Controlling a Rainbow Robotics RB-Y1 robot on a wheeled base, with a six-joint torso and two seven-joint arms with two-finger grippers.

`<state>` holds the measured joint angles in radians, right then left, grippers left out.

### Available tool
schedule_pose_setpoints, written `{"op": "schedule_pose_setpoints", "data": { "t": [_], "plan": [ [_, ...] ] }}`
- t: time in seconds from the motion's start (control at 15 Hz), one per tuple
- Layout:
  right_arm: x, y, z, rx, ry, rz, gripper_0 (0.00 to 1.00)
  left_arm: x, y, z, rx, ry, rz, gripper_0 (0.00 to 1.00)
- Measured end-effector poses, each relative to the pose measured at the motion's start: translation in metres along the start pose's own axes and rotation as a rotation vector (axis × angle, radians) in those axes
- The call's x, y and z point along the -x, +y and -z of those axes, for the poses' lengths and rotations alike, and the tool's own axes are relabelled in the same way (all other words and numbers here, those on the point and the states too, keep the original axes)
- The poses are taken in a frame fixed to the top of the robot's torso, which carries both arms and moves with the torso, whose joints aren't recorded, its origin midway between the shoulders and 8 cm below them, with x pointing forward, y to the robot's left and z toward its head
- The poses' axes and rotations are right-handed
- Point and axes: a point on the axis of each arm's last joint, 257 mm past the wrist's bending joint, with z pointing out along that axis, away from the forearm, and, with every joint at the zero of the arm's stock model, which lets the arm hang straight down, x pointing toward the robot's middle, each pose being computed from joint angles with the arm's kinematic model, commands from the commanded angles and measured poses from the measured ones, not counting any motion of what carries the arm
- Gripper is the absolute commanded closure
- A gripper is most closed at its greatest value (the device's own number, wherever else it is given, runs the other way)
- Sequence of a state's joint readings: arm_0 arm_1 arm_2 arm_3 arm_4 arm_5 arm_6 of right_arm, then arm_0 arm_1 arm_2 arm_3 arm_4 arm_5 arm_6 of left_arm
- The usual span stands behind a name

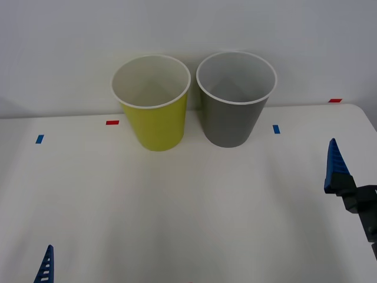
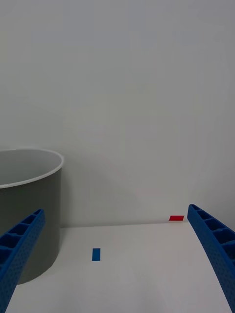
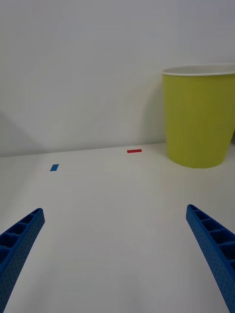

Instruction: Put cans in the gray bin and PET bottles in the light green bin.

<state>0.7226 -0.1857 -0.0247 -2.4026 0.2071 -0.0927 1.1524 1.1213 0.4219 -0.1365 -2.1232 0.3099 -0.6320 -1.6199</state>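
Front view. We note the light green bin (image 1: 152,103) and the gray bin (image 1: 235,99) standing upright, just beside each other at the far edge of the white table (image 1: 188,212), the green one on the robot's left. Both look hollow from this angle: pale inner walls, nothing visible inside, though the very bottoms are not fully seen. No can or bottle lies on the tabletop here, so we cannot place the can. Small blue tape marks (image 1: 275,128) and red tape marks (image 1: 112,122) sit on the table near the bins. The right gripper (image 1: 337,168) hangs at the right edge of the table, well apart from the gray bin; the left gripper (image 1: 45,266) is low at the near left corner.

Right wrist view. The two blue ribbed fingers (image 2: 19,249) stand spread wide, nothing between them. The gray bin (image 2: 29,215) is ahead to one side, a blue mark and a red mark beyond it on the table.

Left wrist view. Its fingers (image 3: 215,249) are likewise spread wide and hold nothing. The light green bin (image 3: 199,117) stands ahead, well apart.

Judgement. We read this as either the start, with nothing yet presented, or the finish, with the left arm at rest and the right arm still moving. If an item remains, the next move calls for locating it first, then a grasp by the nearer arm and a lift above the matching rim.
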Motion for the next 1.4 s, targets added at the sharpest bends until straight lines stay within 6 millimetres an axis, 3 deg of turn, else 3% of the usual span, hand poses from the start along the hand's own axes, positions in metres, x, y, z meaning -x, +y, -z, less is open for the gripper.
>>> {"op": "schedule_pose_setpoints", "data": {
  "t": [0.47,0.87,1.4],
  "plan": [
    [-0.031,-0.003,0.049,0.041,0.0,-0.064,0.0,0.0,0.0,0.0,0.0,0.0,0.0,0.0],
    [-0.043,-0.001,0.097,0.082,0.068,-0.048,0.0,0.0,0.0,0.0,0.0,0.0,0.0,0.0],
    [-0.049,0.02,0.124,0.126,0.105,-0.038,0.0,0.0,0.0,0.0,0.0,0.0,0.0,0.0]
  ]
}}
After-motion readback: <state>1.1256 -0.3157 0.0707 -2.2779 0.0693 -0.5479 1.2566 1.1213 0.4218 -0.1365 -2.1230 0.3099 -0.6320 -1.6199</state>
